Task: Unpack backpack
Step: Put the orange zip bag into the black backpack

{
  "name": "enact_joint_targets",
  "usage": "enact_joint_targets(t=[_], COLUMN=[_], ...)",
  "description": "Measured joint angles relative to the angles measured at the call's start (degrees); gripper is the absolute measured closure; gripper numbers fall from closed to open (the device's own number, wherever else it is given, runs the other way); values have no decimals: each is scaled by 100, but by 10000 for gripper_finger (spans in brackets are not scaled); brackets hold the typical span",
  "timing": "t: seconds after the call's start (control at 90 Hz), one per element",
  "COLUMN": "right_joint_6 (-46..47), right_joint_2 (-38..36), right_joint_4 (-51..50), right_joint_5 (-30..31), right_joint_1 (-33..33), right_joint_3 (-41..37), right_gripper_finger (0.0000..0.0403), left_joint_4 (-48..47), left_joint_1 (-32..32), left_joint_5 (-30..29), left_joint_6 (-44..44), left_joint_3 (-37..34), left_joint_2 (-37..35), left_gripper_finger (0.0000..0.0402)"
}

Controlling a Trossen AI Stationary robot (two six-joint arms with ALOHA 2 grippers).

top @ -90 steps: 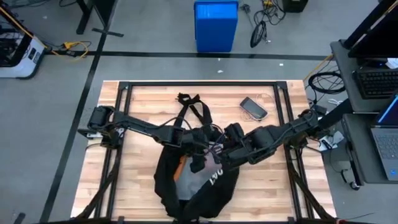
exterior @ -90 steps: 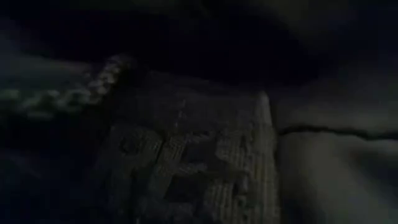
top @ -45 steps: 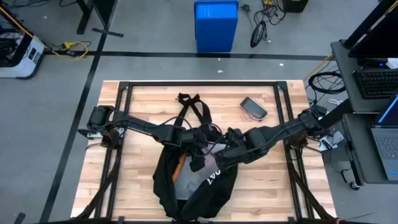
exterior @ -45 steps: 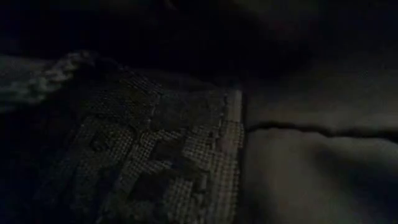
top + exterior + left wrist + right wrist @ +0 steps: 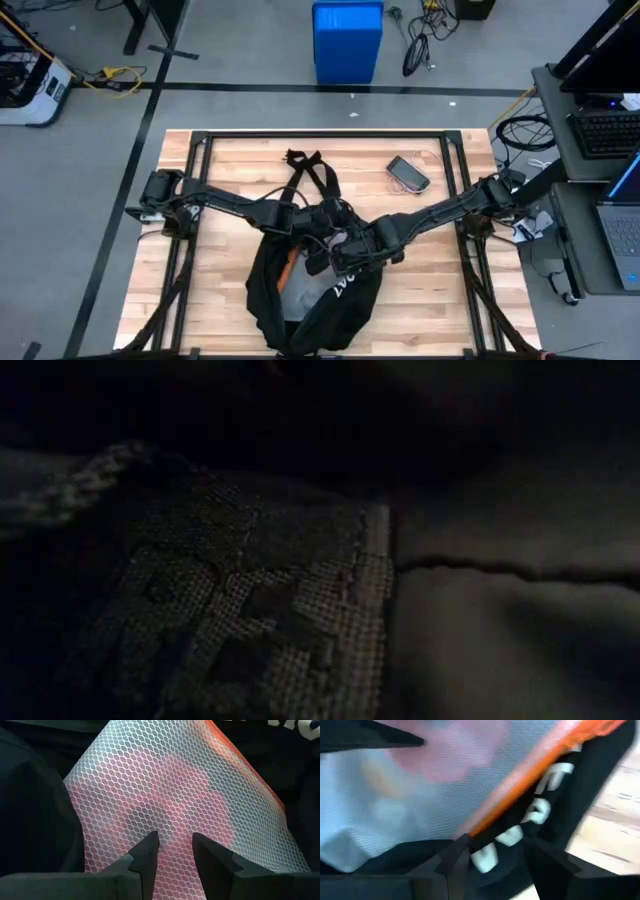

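The black backpack (image 5: 315,295) with white lettering lies at the middle of the table's near side, and its straps (image 5: 312,172) trail toward the far edge. A white mesh pouch with orange trim (image 5: 290,278) shows in its open mouth. My left gripper (image 5: 175,851) is over the pouch's mesh (image 5: 165,785), open by a narrow gap. My right gripper (image 5: 495,857) is open at the mouth's right side. Its fingers stand on either side of the backpack's lettered edge (image 5: 517,837), beside the orange trim (image 5: 520,785). In the low view, dark backpack fabric (image 5: 280,610) fills the picture. My left gripper points down into the backpack's mouth, with the mesh showing through the gap between its fingers (image 5: 147,852). Whether the fingers touch the mesh I cannot tell. My right gripper comes in from the table's right. Whether its fingers (image 5: 457,855) touch the lettered edge I cannot tell.
A dark phone-like device (image 5: 408,173) lies on the table's far right part. Bare wood (image 5: 225,170) shows to the left and right of the straps. A blue bin (image 5: 347,40) stands on the floor beyond the far edge.
My right gripper has moved toward the table's left and near edge, deeper into the backpack's mouth. The lettered flap has shifted slightly toward the near edge with it. My left gripper has kept still.
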Motion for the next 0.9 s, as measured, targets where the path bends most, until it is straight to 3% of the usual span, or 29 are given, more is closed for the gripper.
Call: enact_joint_targets(t=[0.256, 0.622, 0.711, 0.833, 0.9], right_joint_6=[99, -519, -619, -925, -967], right_joint_2=[-4, 2, -2, -2, -2], right_joint_4=[-425, 1137, 1172, 1200, 1220], right_joint_5=[-47, -44, -53, -54, -50], right_joint_1=[34, -349, -340, -327, -301], right_joint_3=[228, -1316, -1467, -1498, -1498], right_gripper_finger=[234, 244, 278, 379, 392], left_joint_4=[-124, -102, -111, -113, -114], left_joint_1=[0, 7, 8, 7, 8], left_joint_5=[18, 39, 44, 46, 48], left_joint_6=[4, 15, 15, 17, 20], left_joint_3=[0, -2, -2, -2, -2], left_joint_2=[-13, -10, -9, -7, -7], left_gripper_finger=[290, 290, 290, 290, 290])
